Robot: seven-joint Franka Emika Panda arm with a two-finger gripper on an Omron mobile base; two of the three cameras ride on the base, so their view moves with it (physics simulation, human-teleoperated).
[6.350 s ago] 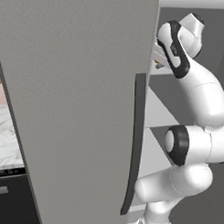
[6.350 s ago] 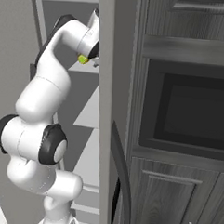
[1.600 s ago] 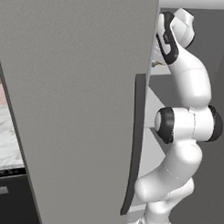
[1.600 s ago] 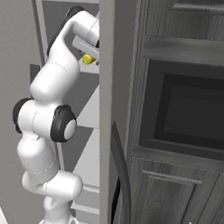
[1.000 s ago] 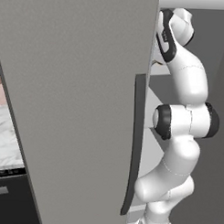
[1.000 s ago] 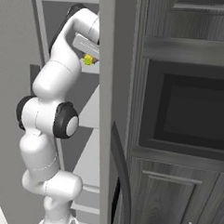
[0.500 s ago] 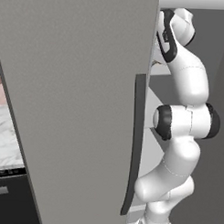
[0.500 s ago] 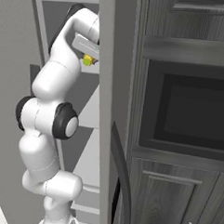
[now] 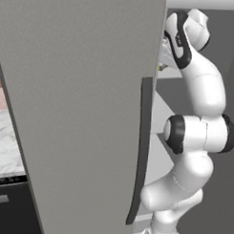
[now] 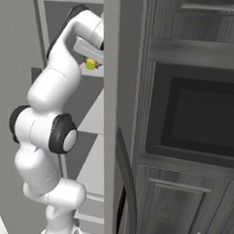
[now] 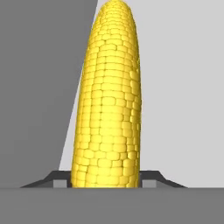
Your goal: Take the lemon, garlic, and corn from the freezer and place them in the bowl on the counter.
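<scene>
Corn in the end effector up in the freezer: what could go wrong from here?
1. The corn sticks out far past the fingertips, held near one end; it may pivot or slip.
2. The end effector sits close to the open freezer door edge; the long cob could clip it on the way out.

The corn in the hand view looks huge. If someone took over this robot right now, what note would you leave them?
Gripper: shut on the corn, the cob standing between its fingertips; the arm reaches up into the open freezer.
Corn: held at an upper shelf, seen as a small yellow spot in the right base view.
Lemon, garlic, bowl: not in sight from here.
Done: corn gripped.
Left: carry it to the bowl on the counter, then check on the lemon and garlic.
</scene>
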